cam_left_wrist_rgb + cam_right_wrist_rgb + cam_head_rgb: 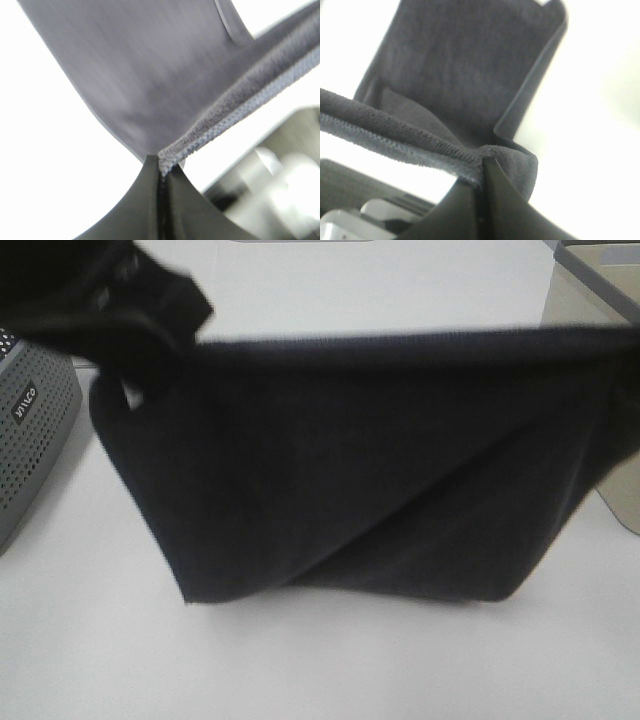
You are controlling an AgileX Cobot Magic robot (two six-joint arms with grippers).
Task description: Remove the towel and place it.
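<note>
The dark towel (370, 460) hangs stretched between my two grippers above the white table, its top hem taut across the exterior high view and its lower edge sagging near the tabletop. My left gripper (161, 165) is shut on one top corner of the towel (140, 75), pinching the hem. My right gripper (482, 167) is shut on the other top corner of the towel (460, 65). In the exterior high view the left arm (110, 300) shows as a dark blur at the upper left; the right gripper is out of that view.
A grey perforated basket (30, 430) stands at the left edge of the white table (320, 660). Another beige container (600, 300) stands at the upper right, partly behind the towel.
</note>
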